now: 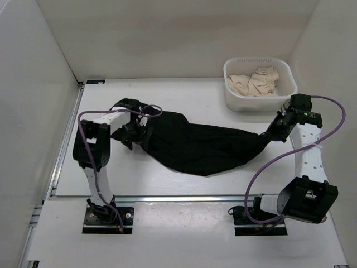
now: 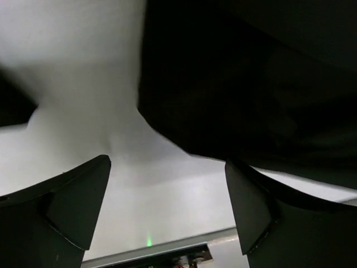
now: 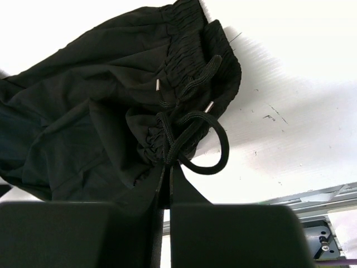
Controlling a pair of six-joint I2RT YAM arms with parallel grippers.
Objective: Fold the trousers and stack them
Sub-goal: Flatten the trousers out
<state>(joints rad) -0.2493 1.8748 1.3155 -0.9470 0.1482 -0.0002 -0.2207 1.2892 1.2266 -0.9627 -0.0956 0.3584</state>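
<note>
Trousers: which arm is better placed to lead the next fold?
Right, probably. The right gripper is shut on the trousers at the drawstring waistband; the left gripper stands open beside the other end, holding nothing.

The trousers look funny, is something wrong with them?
Yes. The trousers lie bunched and crooked, not flat. Their waistband end is scrunched where the right jaws pinch it shut, and the drawstring hangs out in a loose loop.

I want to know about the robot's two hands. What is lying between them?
The black trousers lie stretched between the left gripper and the right gripper. The top view shows it.
</note>
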